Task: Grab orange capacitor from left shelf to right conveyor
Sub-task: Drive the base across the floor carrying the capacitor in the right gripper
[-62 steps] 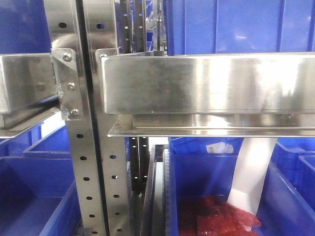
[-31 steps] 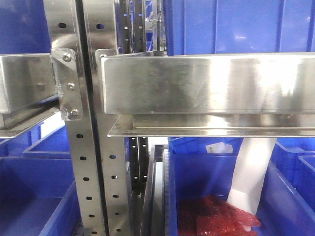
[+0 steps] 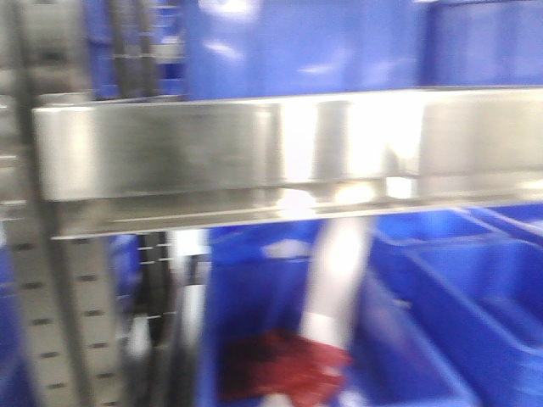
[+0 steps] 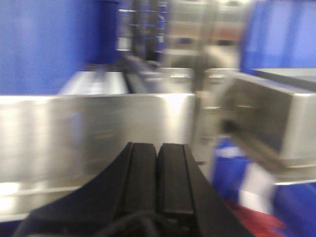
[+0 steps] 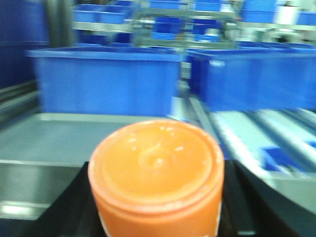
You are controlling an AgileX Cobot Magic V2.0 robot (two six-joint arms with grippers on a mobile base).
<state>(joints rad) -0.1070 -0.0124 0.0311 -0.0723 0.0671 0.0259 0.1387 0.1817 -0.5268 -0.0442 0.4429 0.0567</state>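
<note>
The largest thing before me is the right shelf (image 3: 254, 153), its tall brushed-steel lip running across the whole front view, all of it smeared by blur. Upper blue bins (image 3: 297, 42) stand on it and lower blue bins (image 3: 458, 314) sit beneath it, with a perforated steel upright (image 3: 38, 339) at its left end. In one lower bin lies some red material (image 3: 284, 369), and a white strip (image 3: 339, 280) slants down to it; I cannot tell what either is. From my left wrist I face a steel shelf lip (image 4: 89, 138) with a big blue bin (image 4: 49, 39) above it and a second steel shelf (image 4: 266, 118) off to the right. My left gripper (image 4: 157, 173) points at that lip, its black jaws pressed flat together and holding nothing. My right gripper (image 5: 158, 212) has its black jaws spread to the width of the orange capacitor (image 5: 157, 168) and clamped on either side of it. I see the capacitor end-on, its round orange cap facing the wrist camera, in front of a grey steel floor (image 5: 64, 138) where two blue crates (image 5: 108, 84) stand side by side. Whether its far end rests on anything I cannot tell.
</note>
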